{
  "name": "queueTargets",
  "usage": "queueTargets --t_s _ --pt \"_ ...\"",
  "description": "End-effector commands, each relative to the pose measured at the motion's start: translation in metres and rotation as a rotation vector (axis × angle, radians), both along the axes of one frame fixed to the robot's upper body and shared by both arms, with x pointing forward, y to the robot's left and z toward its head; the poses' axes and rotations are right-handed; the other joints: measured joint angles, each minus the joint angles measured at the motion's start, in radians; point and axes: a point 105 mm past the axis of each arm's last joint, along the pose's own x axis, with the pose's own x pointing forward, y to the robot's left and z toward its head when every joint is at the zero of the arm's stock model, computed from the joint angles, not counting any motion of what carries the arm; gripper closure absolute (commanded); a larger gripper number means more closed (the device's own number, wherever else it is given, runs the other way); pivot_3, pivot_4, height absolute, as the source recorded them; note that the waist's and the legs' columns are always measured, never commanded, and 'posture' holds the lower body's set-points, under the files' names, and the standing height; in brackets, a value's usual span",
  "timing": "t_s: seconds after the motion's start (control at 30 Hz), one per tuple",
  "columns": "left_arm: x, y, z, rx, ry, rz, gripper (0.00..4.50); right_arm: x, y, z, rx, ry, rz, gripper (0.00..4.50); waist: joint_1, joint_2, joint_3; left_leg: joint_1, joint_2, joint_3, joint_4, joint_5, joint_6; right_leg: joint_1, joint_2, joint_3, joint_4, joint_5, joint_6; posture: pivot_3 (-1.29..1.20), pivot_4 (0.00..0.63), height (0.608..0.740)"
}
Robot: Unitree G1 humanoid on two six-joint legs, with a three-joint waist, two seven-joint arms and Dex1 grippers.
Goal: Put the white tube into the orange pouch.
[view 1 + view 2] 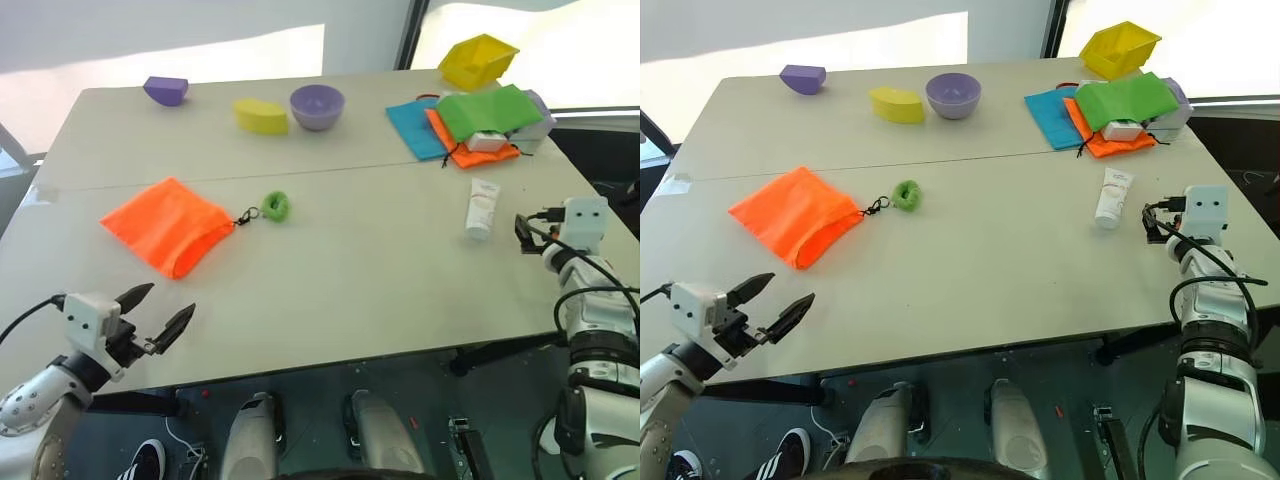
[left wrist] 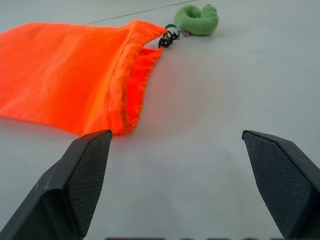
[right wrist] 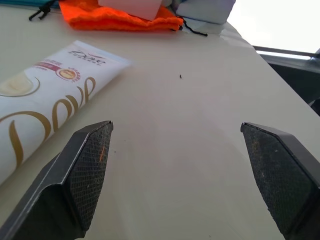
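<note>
The orange pouch (image 1: 168, 225) lies flat on the left half of the table, its mouth toward the near right, with a black cord running to a green fuzzy ring (image 1: 275, 206). My left gripper (image 1: 172, 298) hovers open at the table's near left edge, just short of the pouch mouth (image 2: 130, 90), holding nothing. The white tube (image 1: 482, 208) lies on the right side, cap toward me. My right gripper (image 3: 176, 125) is open and empty just right of the tube (image 3: 45, 110) and close to it, low over the table.
At the back stand a purple block (image 1: 166, 89), a yellow block (image 1: 260, 115), a purple bowl (image 1: 317, 105) and a yellow bin (image 1: 478, 60). Blue, dull orange and green cloths (image 1: 470, 115) with a white block (image 1: 487, 140) lie behind the tube.
</note>
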Motion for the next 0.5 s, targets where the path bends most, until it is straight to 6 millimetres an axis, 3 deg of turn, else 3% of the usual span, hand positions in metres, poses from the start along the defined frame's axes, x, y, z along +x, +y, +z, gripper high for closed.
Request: queueTargets --t_s 0.03,0.5 --pt "-0.001 0.001 0.013 0.039 -0.074 0.011 0.0 0.004 -0.002 0.02 -0.039 -0.056 0.012 0.21 0.0 0.0 0.0 0.0 0.0 0.0 0.0 0.0 0.0 0.0 0.0 0.0 0.0 0.0 0.0 0.0 0.15 0.74" --pt "0.016 -0.007 0.02 0.054 -0.135 -0.028 0.0 0.001 0.002 0.015 -0.057 -0.041 0.045 0.21 0.002 0.0 0.0 0.0 0.0 0.0 0.0 0.0 0.0 0.0 0.001 0.0 0.0 0.0 0.0 0.0 0.15 0.74"
